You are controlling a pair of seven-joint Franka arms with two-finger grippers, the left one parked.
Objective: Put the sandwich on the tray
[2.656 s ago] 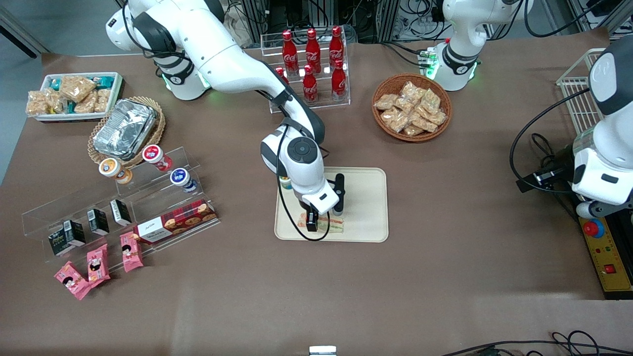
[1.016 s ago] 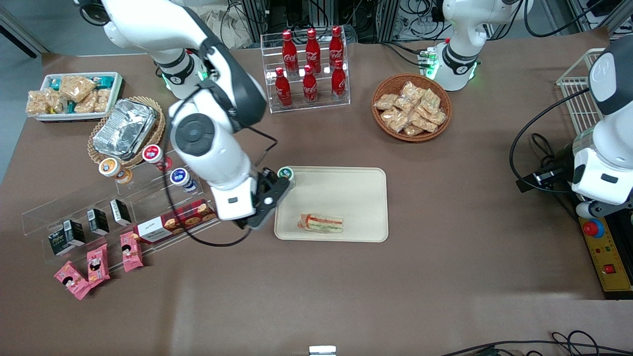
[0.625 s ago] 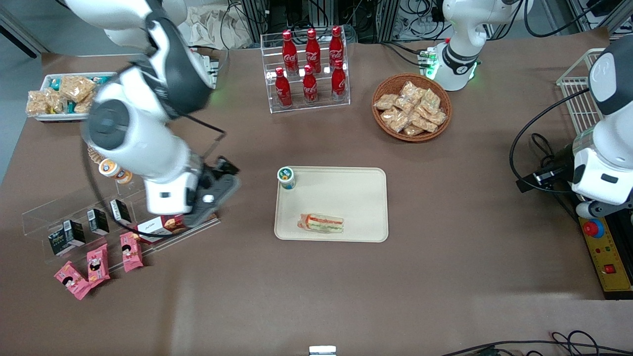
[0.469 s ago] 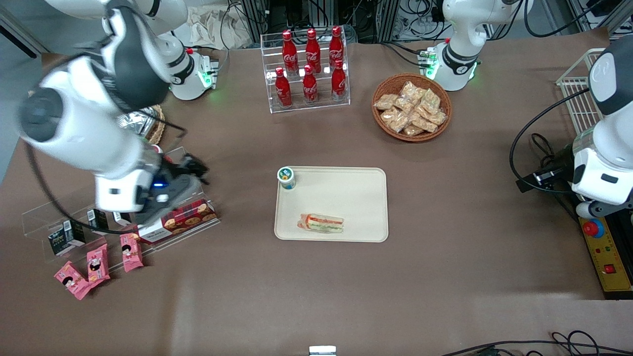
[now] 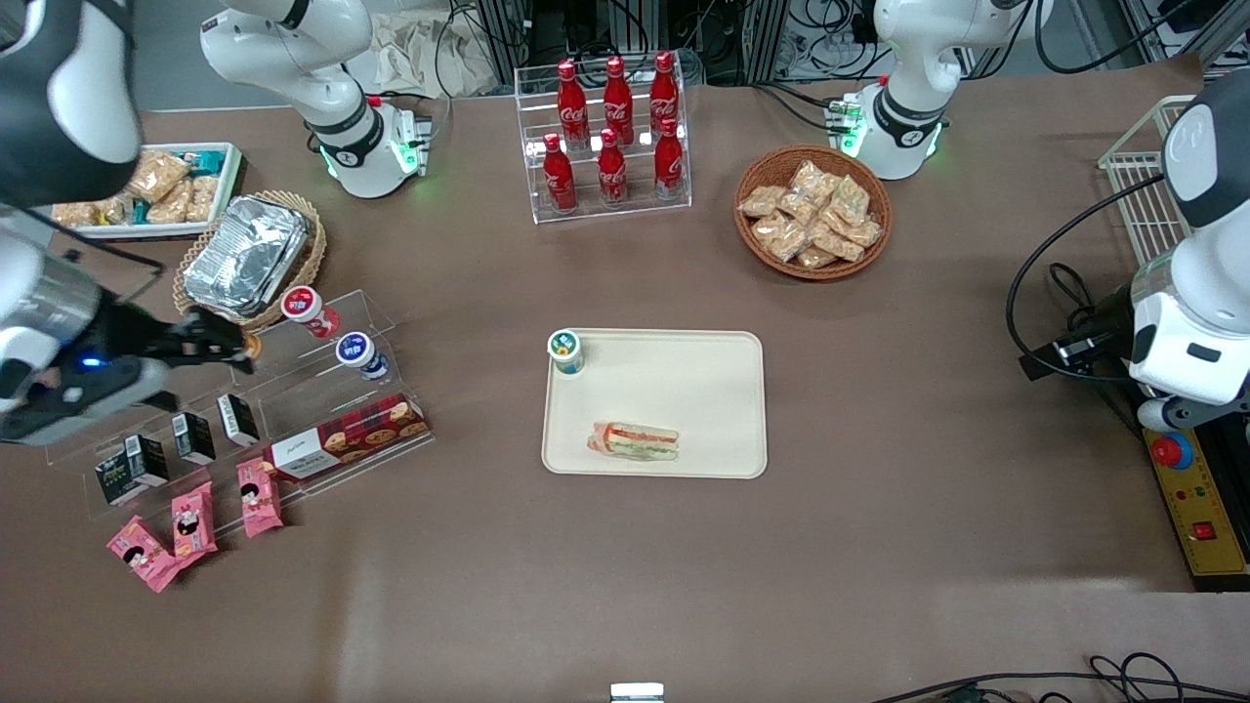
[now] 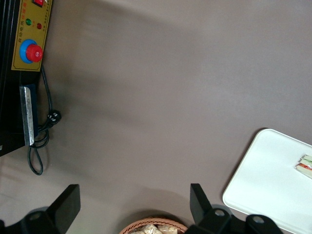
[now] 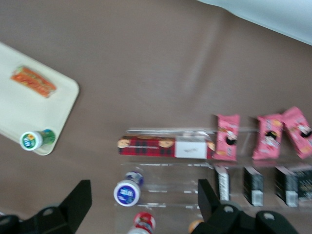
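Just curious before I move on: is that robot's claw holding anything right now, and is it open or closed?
Gripper: open, holding nothing, above the clear snack shelf. The sandwich lies on the tray.

I had my end effector (image 5: 210, 347) down on the sandwich (image 5: 633, 440), low over the tray (image 5: 713, 391). Since then I have let go, lifted away and swung it well clear, out toward my own end of the table (image 5: 625, 547). It now hangs with its fingers spread above the clear stepped rack (image 5: 322, 391) of snacks, near the foil container (image 5: 244, 254). The small green-lidded cup (image 5: 565, 351) on the tray's corner, earlier hidden under my arm, now shows.
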